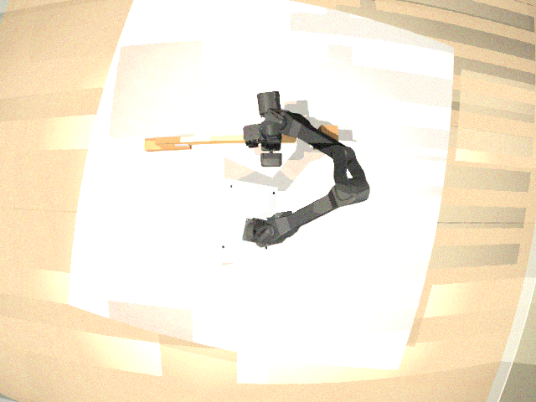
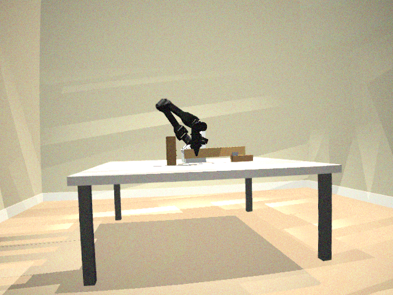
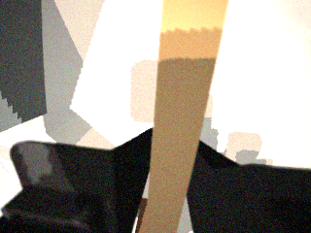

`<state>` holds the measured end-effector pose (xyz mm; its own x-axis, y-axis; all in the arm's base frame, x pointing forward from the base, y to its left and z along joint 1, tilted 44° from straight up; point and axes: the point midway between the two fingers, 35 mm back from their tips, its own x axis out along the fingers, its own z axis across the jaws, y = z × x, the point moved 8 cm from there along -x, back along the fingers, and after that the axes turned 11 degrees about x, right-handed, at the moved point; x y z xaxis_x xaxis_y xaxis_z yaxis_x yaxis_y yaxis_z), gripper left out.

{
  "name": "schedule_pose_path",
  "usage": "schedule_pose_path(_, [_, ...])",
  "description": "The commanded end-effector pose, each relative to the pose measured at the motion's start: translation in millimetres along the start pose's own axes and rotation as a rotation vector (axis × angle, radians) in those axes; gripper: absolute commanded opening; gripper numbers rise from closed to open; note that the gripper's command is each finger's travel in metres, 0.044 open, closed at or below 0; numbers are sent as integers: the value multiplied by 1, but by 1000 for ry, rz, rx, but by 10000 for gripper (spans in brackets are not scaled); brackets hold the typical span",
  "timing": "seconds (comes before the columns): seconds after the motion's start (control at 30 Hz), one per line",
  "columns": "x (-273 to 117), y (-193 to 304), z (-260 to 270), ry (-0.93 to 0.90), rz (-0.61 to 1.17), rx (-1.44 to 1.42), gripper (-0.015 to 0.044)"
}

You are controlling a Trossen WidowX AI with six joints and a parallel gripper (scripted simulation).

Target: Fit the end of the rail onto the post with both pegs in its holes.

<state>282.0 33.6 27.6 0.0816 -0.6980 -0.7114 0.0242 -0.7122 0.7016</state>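
The wooden rail point(image 1: 220, 139) point(image 2: 218, 152) point(image 3: 182, 97) runs nearly level, its far end slightly higher. Its near end is raised off the table. My gripper point(image 2: 196, 154) point(image 3: 167, 134) is shut on the rail close to that near end, one finger on each side. The upright post point(image 1: 329, 131) point(image 2: 171, 150) stands beyond the near end, with a visible gap between them. The pegs are barely visible, and the holes are hidden. The far end is over the low footboard block point(image 1: 157, 147) point(image 2: 242, 158), at the grey bracket point(image 2: 234, 153); its exact seating cannot be told.
The white table point(image 1: 172, 260) point(image 2: 206, 176) carries everything. The arm's base point(image 1: 255, 229) stands to one side of the rail, and the bent arm point(image 1: 350, 190) point(image 2: 172, 117) arches over the side towards the post. Shadows and bright patches lie across the table.
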Motion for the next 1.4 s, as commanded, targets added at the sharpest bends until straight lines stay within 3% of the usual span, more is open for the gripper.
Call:
schedule_pose_path(0.0, [-6, 0, -1, 7, -13, 2, 0])
schedule_pose_path(1.37, [-10, 0, -1, 7, -14, 2, 0])
